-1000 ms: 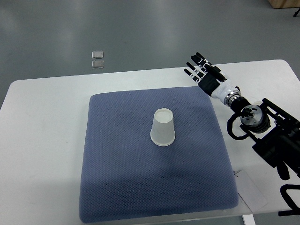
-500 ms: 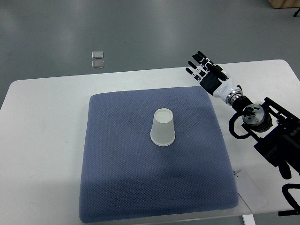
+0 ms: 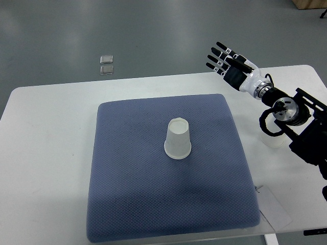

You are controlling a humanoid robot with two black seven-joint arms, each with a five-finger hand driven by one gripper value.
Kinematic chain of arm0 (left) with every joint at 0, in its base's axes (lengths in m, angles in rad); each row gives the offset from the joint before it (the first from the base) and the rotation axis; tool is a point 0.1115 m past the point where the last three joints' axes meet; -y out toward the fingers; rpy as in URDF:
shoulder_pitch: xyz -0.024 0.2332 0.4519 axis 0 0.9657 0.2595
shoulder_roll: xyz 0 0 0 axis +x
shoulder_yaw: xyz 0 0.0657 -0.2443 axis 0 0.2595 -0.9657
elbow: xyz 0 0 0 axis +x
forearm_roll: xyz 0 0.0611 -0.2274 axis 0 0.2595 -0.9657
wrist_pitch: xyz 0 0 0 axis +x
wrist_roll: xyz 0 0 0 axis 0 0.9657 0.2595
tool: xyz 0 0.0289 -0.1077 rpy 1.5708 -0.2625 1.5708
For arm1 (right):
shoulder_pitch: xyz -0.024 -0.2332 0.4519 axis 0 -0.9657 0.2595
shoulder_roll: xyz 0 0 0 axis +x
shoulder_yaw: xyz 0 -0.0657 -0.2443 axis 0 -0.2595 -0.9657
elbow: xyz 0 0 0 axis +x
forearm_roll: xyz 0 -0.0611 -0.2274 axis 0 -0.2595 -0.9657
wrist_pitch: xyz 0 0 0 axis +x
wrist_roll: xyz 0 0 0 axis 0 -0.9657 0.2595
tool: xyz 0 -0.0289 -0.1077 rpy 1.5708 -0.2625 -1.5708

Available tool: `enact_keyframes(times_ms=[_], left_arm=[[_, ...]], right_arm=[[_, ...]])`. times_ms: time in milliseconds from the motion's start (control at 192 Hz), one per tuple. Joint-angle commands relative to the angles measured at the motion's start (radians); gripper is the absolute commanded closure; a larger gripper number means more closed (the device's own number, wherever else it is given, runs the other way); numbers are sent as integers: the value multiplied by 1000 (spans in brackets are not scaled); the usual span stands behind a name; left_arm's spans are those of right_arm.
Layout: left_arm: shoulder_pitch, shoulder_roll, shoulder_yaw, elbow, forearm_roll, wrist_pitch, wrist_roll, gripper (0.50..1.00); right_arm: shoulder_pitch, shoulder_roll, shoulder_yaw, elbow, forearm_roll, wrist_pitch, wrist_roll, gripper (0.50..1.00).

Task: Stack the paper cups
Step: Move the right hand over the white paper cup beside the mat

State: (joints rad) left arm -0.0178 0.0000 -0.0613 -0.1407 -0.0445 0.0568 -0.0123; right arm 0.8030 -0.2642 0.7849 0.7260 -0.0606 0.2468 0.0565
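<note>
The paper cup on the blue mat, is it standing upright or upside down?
Upside down. The paper cup rests on its wide rim on the blue mat, narrow closed base facing up.

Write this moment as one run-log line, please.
right hand: open, empty, above table's far edge | paper cup: upside down on blue mat | left arm: unseen

A grey floor (image 3: 153, 30) fills the upper part of the frame, smooth and evenly lit with a faint sheen. Two small clear squares (image 3: 107, 64) lie on it at upper left, one just above the other. A tan corner (image 3: 309, 3) shows at the upper right edge. Below, a white tabletop (image 3: 46, 153) with rounded corners spans the frame.
</note>
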Motion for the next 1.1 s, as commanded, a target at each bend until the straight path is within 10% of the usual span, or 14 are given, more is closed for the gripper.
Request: enact_keyframes(times_ms=[0, 495, 1094], left_arm=[[-1, 0, 0, 0, 0, 0, 0, 500], [1, 0, -2, 0, 0, 0, 0, 500], [1, 0, -2, 0, 0, 0, 0, 500]], right_arm=[[67, -72, -90, 0, -105, 12, -6, 585], [513, -360, -792, 104, -645, 198, -182, 583], [1039, -431, -1359, 441, -671, 364, -302, 585]])
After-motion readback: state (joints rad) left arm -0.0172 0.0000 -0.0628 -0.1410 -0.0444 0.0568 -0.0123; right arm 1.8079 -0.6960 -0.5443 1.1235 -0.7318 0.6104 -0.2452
